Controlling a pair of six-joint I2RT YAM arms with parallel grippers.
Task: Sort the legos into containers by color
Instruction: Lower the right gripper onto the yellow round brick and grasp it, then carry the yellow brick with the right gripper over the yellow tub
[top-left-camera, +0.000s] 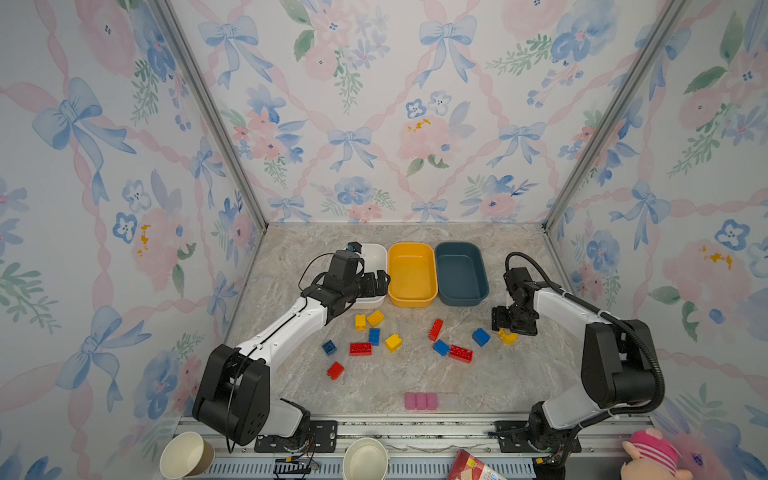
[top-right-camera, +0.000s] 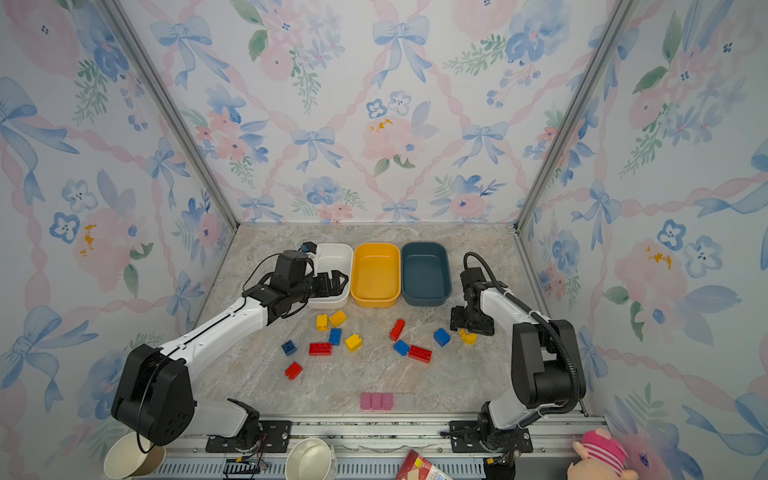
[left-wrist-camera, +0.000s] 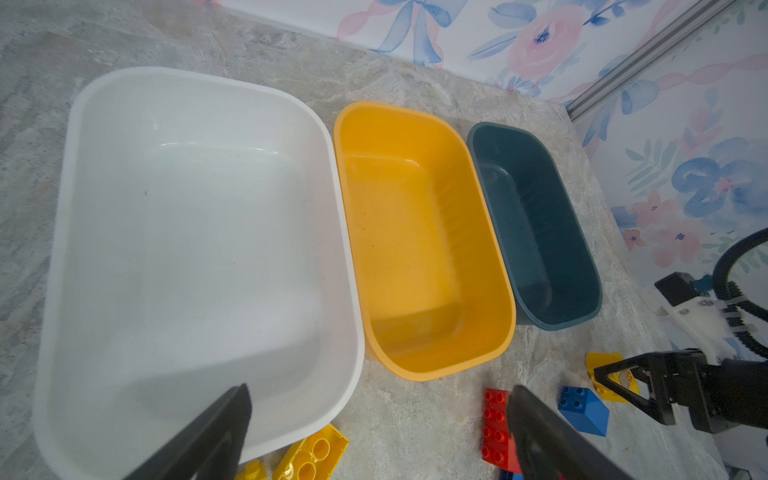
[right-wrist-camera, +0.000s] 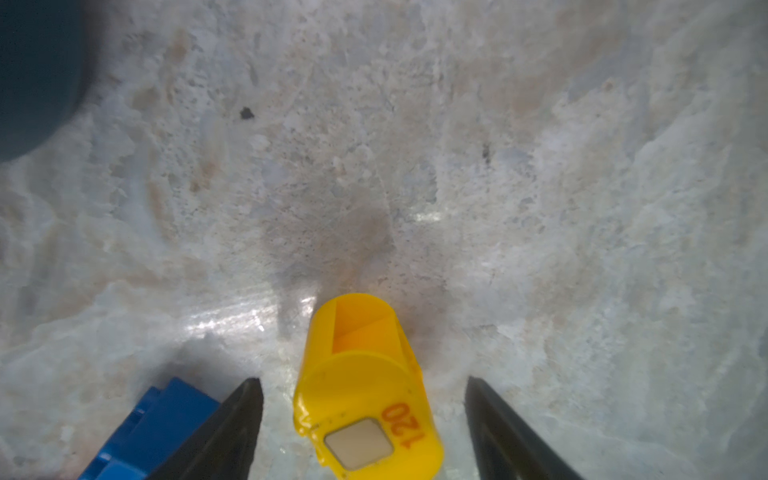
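- While the left gripper (top-left-camera: 380, 282) is hovering over the near rim of the white tub (top-left-camera: 376, 259) with its jaws spread wide and gripping nothing, the right gripper (right-wrist-camera: 363, 383) is hanging low over the table (top-left-camera: 519, 374) on the right.
- The right gripper's jaws are standing apart on either side of a yellow piece (right-wrist-camera: 361, 357). The right wrist view is showing a gap on both sides, so the piece is not being pinched.
- The yellow piece is lying on the table, showing a printed "120" and a small grey square.
- A blue brick (right-wrist-camera: 153, 428) is sitting just beside one finger (right-wrist-camera: 232, 428), outside the jaws.
- The white tub, the yellow tub (top-left-camera: 411, 274) and the teal tub (top-left-camera: 461, 270) are standing side by side in a row at the back of the table.
- The other bricks are lying scattered on the table in front of the tubs, among them a long red brick (top-left-camera: 360, 348), a square red brick (top-left-camera: 335, 370), a yellow brick (top-left-camera: 393, 342) and a tilted red brick (top-left-camera: 435, 329).
- A pink strip (top-left-camera: 420, 401) is lying near the front edge, well apart from the bricks.
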